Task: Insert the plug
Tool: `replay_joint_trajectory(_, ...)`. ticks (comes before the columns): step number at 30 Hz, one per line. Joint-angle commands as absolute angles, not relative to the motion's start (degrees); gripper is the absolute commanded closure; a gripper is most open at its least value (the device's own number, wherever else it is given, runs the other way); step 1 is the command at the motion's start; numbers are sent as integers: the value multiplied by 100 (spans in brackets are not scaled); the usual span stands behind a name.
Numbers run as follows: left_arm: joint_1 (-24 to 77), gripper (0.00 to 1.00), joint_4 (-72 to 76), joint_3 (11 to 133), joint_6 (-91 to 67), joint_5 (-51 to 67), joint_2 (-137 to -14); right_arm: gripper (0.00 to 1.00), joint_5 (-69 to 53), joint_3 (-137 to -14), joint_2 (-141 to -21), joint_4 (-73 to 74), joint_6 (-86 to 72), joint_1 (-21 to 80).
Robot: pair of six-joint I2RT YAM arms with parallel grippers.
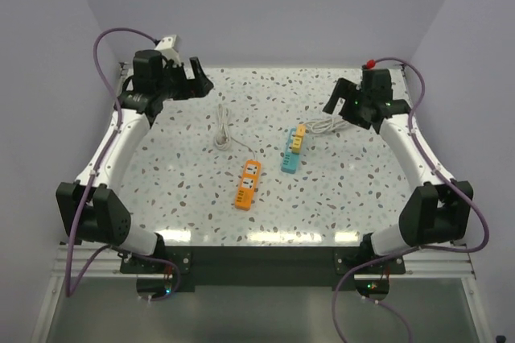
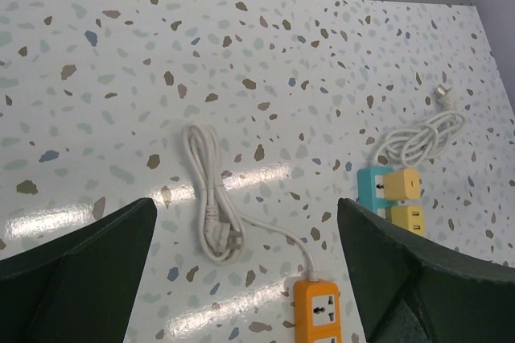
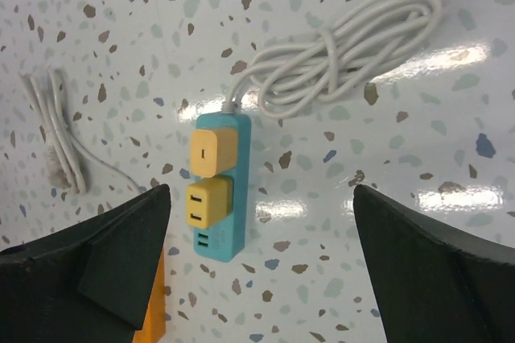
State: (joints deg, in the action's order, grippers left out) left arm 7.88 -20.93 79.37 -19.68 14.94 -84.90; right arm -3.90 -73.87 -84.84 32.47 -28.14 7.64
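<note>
Bright, even light from overhead, with only faint shadows. On the glossy surface [image 1: 177,190], white glare streaks sit just right of the teal power strip [image 3: 244,198] and nearer than it. That strip is sharp in both wrist views; the dark fingers [image 3: 88,270] show little detail

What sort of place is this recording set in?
Likely a lab robot cell: speckled tabletop boxed in by plain walls, left arm and right arm bolted at its near edge.

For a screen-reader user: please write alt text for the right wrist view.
A blue power strip lies on the speckled table with an upper tan plug and a lower yellow plug sitting on its face, its white cable coiled beyond. The right tool hangs open above, fingers framing the strip.
</note>
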Motion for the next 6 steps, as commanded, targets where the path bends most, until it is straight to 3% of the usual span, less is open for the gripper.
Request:
replay_joint_trajectory(1, 747, 0, -2145, 8016, -1784, 1178, -8236, 1, -195, -7252, -7964, 2953, -2286, 572)
replay_joint_trajectory(6, 747, 0, -2014, 7797, -1732, 880, -7946, 1, 666, -6716, -6764, 2550, -2180, 475)
